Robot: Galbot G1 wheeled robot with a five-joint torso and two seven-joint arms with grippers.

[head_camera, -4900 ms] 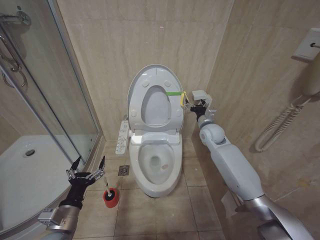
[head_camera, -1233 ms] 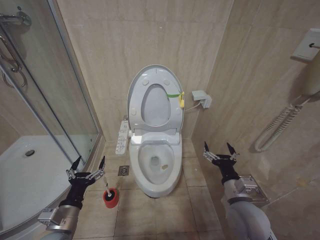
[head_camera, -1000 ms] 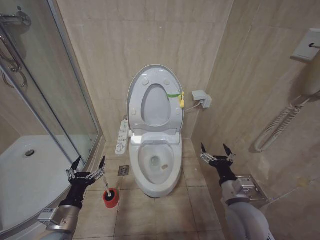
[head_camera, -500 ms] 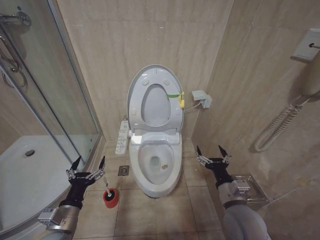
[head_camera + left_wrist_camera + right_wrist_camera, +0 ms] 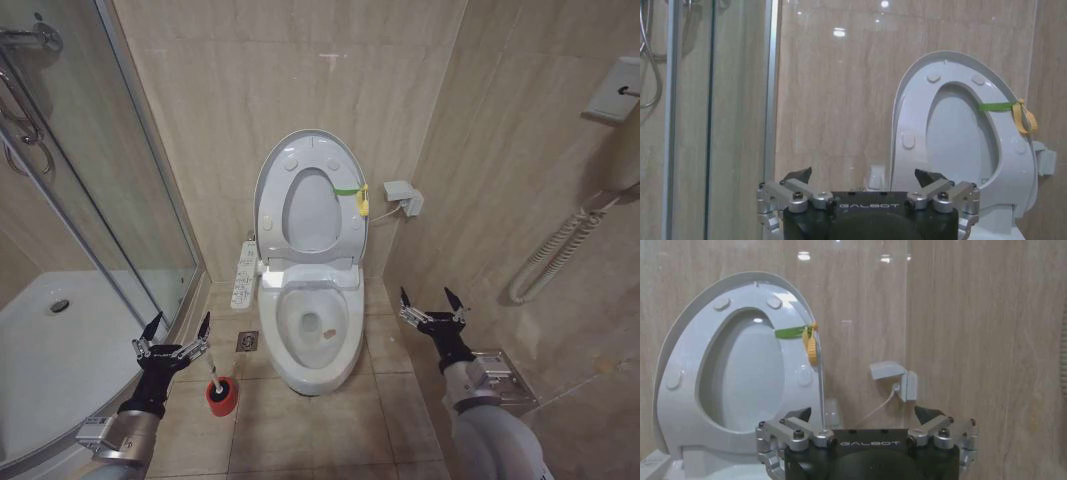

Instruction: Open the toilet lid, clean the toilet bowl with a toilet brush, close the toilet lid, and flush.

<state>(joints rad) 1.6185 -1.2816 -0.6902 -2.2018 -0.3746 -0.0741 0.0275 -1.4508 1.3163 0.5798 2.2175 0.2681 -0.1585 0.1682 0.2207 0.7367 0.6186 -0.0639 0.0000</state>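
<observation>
The toilet lid stands raised against the back wall with the seat ring up inside it; a green strap and yellow ring hang at its right edge. Below it the toilet bowl lies uncovered. The toilet brush stands in its red cup on the floor left of the bowl. My left gripper hovers open just above and left of the brush handle. Low at the right of the bowl, my right gripper is open and holds nothing. Both wrist views face the raised lid over open grippers.
A glass shower enclosure and its white tray fill the left. A button panel runs along the bowl's left side, with a floor drain beside it. A wall box and a coiled hose sit on the right wall.
My right arm has come down from the lid's strap to low beside the bowl, and in the last half second drifted slightly right. The left arm and the lid have stayed still.
</observation>
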